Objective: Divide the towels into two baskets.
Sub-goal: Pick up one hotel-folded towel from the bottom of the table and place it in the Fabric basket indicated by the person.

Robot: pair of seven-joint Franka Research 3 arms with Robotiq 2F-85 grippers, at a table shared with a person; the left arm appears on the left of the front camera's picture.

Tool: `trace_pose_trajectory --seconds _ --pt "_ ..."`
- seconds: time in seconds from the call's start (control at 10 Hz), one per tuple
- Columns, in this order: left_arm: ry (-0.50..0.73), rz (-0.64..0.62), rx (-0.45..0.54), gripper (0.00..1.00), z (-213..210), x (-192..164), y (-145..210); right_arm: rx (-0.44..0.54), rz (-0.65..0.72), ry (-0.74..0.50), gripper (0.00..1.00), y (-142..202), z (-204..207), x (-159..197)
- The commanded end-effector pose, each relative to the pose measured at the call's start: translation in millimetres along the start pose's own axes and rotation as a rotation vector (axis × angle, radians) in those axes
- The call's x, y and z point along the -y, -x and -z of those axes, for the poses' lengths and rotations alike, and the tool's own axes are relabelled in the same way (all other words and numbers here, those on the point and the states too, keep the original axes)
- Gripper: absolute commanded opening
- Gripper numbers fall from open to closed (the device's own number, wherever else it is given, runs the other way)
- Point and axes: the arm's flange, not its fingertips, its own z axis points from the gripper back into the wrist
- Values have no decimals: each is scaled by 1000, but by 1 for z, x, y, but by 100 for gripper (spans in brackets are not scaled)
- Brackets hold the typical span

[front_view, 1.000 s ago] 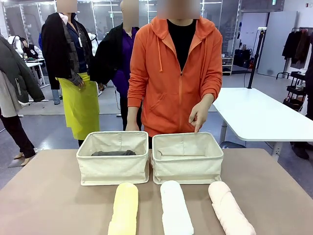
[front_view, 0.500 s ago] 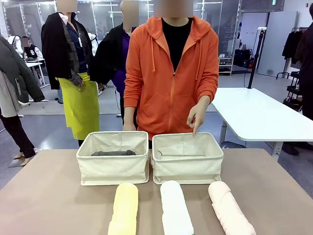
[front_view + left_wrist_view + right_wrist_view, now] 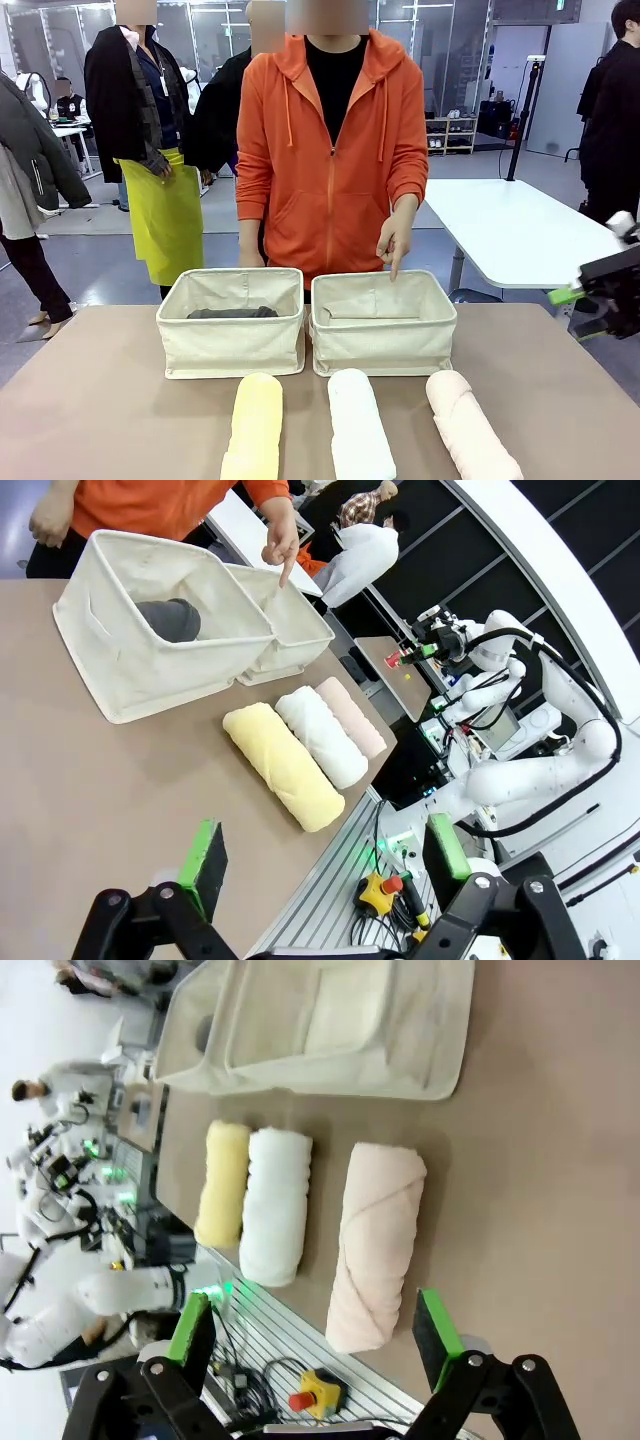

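Note:
Two cream baskets stand side by side mid-table, the left basket (image 3: 230,345) (image 3: 130,655) with the dark grey towel (image 3: 232,313) (image 3: 170,620) inside. A person's hand (image 3: 393,245) points a finger down over the right basket (image 3: 385,345) (image 3: 295,635) (image 3: 400,1030). In front of them lie the yellow towel (image 3: 252,425) (image 3: 285,765) (image 3: 222,1185), white towel (image 3: 360,425) (image 3: 322,735) (image 3: 275,1205) and pink towel (image 3: 470,425) (image 3: 350,715) (image 3: 375,1245). My right gripper (image 3: 590,300) (image 3: 312,1330) hangs open at the table's right edge, above and behind the pink towel. My left gripper (image 3: 325,855) is open over the table's near left.
The person in an orange hoodie stands at the far side behind the baskets. Bare brown tabletop (image 3: 90,400) lies left and right of the towels. A white table (image 3: 520,230) stands beyond at the right. Other people stand in the background.
My right gripper has come into the front view at the right edge. The person has shifted slightly left, the finger still pointing at the right basket.

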Motion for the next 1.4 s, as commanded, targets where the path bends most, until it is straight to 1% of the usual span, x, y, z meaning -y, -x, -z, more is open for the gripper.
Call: trace_pose_trajectory --seconds 0.0,0.3,0.7,1.0,1.1,1.3 --pt "16 12 22 100 -2 2 -3 -84 -16 112 100 6 32 -11" --pt "16 12 22 100 -2 2 -3 -155 -42 233 100 15 88 -23" --pt "16 12 22 100 -2 2 -3 -145 -45 382 100 30 142 -17" --pt "16 12 22 100 -2 2 -3 -155 -45 436 100 36 178 -11" --pt "16 12 22 100 -2 2 -3 -153 -39 441 100 41 190 -9" --pt "16 12 22 100 -2 2 -3 -180 -32 452 100 55 205 -6"
